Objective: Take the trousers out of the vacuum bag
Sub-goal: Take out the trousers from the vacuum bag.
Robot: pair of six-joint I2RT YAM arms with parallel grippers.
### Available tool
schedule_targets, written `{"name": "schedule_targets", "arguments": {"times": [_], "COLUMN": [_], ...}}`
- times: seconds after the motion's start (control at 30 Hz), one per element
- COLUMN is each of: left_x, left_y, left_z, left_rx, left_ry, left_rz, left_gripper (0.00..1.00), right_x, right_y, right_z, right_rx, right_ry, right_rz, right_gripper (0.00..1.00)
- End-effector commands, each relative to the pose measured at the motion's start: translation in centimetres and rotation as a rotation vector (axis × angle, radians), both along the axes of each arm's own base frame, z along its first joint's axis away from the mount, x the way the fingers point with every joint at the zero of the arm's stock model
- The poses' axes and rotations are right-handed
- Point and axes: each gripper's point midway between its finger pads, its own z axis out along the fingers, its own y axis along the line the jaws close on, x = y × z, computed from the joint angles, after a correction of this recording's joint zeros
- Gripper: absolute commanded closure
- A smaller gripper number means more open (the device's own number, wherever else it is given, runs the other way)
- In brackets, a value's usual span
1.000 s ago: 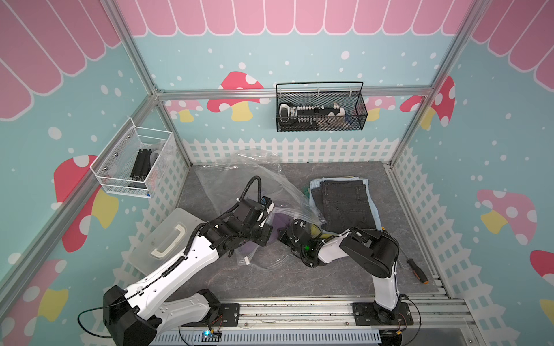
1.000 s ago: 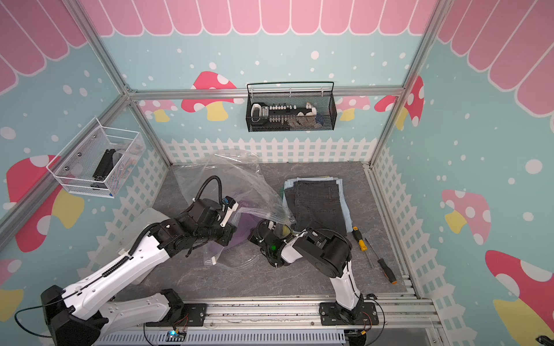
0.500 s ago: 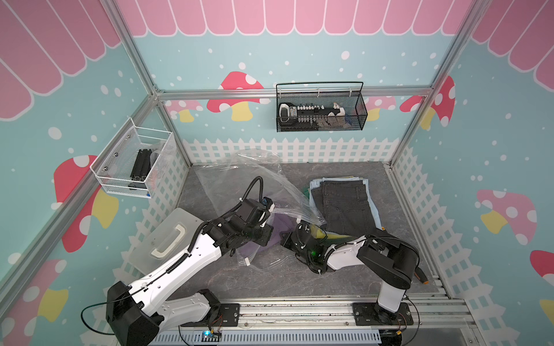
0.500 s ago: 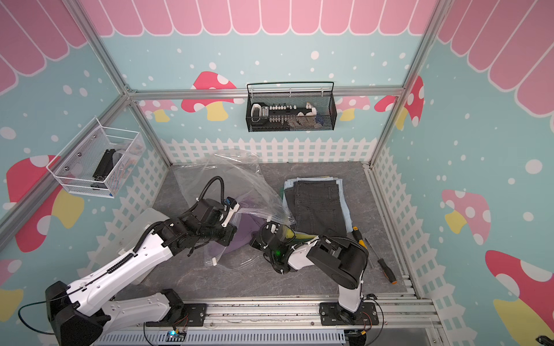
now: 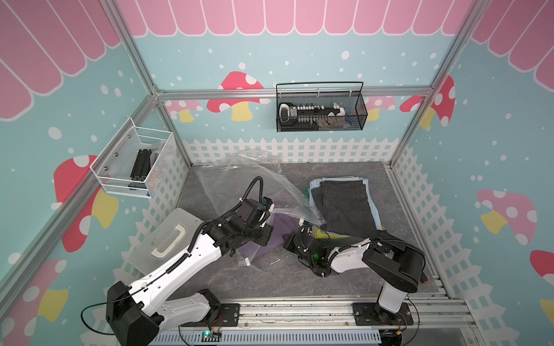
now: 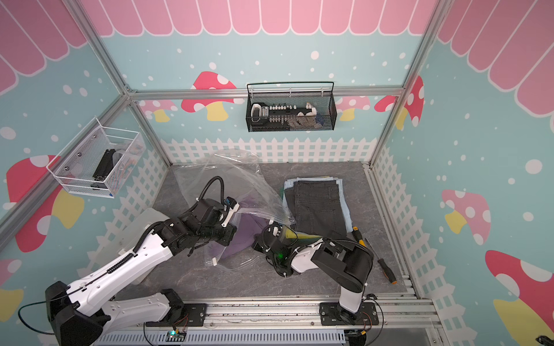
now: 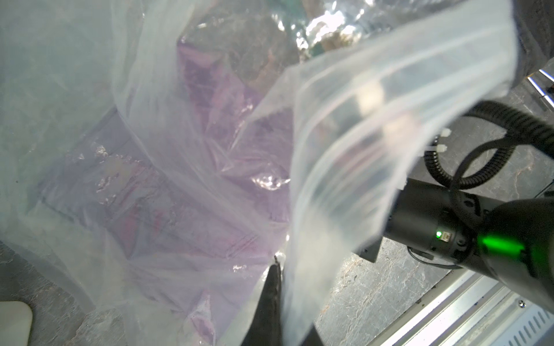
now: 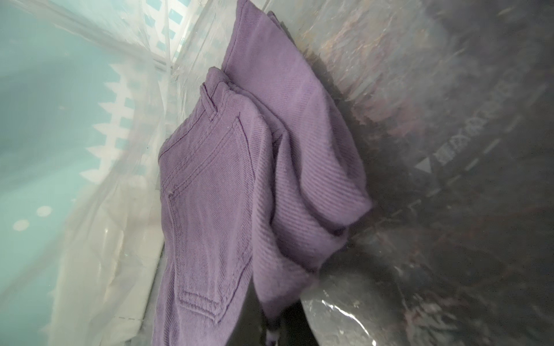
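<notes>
The vacuum bag lies crumpled and transparent at the middle of the floor. Purple trousers sit inside its mouth. My left gripper is shut on the bag's upper edge and holds it lifted. My right gripper reaches into the mouth, shut on a fold of the purple trousers. Other trousers are stacked to the right, a dark pair on top of light blue. Yellow and green cloth shows by my right wrist.
A translucent box with a white handle lies at the left under my left arm. Two screwdrivers lie at the right front. A black wire basket hangs on the back wall and a white mesh basket on the left wall.
My right arm's elbow has swung out to the right and sunk lower, while its gripper has stayed at the bag's mouth. My left gripper has kept the bag's edge up, hardly moving.
</notes>
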Motion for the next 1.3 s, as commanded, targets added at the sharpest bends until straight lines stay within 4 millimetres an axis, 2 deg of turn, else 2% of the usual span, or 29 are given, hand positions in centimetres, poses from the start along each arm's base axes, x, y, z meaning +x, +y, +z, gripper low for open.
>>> {"name": "schedule_targets", "arguments": {"times": [0.0, 0.5, 0.8, 0.93, 0.97, 1.1, 1.27], "left_x": [0.2, -0.3, -0.3, -1.0, -1.4, -3.0, -6.3], "left_y": [0.5, -0.3, -0.3, -0.7, -0.9, -1.3, -2.4], "left_z": [0.2, 0.9, 0.7, 0.9, 1.1, 2.7, 4.9], "left_rx": [0.02, -0.022, -0.023, -0.065, -0.077, -0.102, -0.17], "left_ry": [-0.01, -0.015, -0.016, 0.002, -0.006, -0.067, -0.112], "left_rz": [0.019, -0.016, -0.011, 0.012, 0.013, 0.003, -0.045], "left_gripper": [1.0, 1.0, 1.0, 1.0, 0.97, 0.62, 0.46], "right_x": [-0.6, -1.6, -1.9, -1.9, -1.9, -1.8, -1.7], "right_y": [-0.7, -2.1, -2.2, -2.4, -2.5, -2.3, -2.2], "right_z": [1.5, 3.3, 6.0, 6.6, 6.6, 6.5, 6.9], "right_rx": [0.013, -0.035, -0.039, -0.04, -0.041, -0.034, -0.012], "right_ry": [-0.029, -0.045, -0.077, -0.09, -0.089, -0.079, -0.07], "right_rz": [-0.008, -0.005, 0.024, 0.029, 0.025, 0.028, 0.029], "right_gripper": [1.0, 1.0, 1.0, 1.0, 1.0, 1.0, 1.0]}}
